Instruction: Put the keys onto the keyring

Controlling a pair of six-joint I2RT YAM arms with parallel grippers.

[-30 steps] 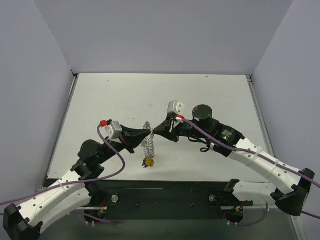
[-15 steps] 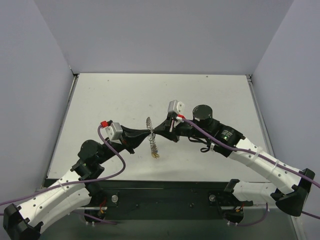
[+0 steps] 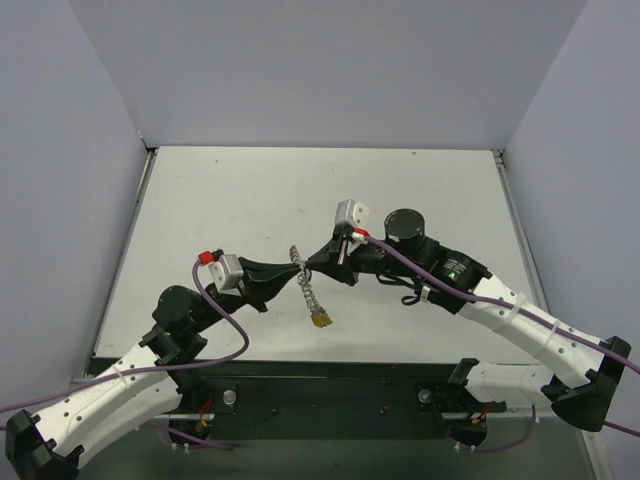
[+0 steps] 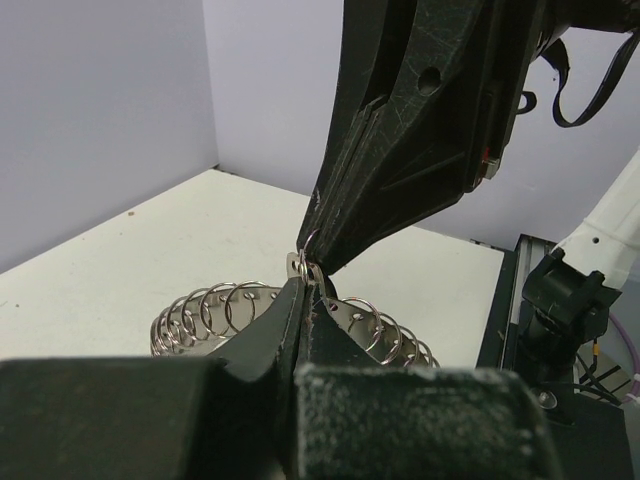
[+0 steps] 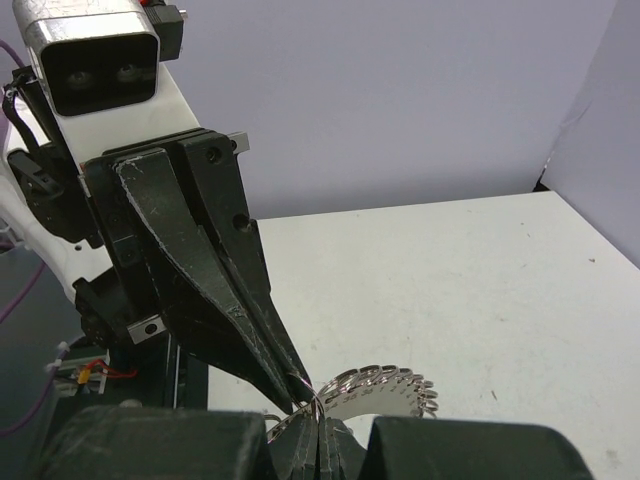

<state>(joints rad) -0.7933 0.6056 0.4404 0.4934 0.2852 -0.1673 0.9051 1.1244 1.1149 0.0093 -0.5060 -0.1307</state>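
Note:
The keyring is a silvery coil hanging above the table between both grippers, seen almost edge-on from above. A yellow-headed key dangles at its lower end; other keys are too small to tell apart. My left gripper and right gripper meet tip to tip, each shut on the ring's top. In the left wrist view my left gripper pinches the wire while the right gripper comes down from above onto the coil. In the right wrist view my right gripper clamps the keyring against the left gripper.
The white table is walled at the back and on both sides. Its dark front edge runs just above the arm bases. Purple cables loop off both arms near that edge.
The keyring has swivelled a little, and its lower end with the key has swung right. The left wrist has shifted slightly. Both grippers stay shut.

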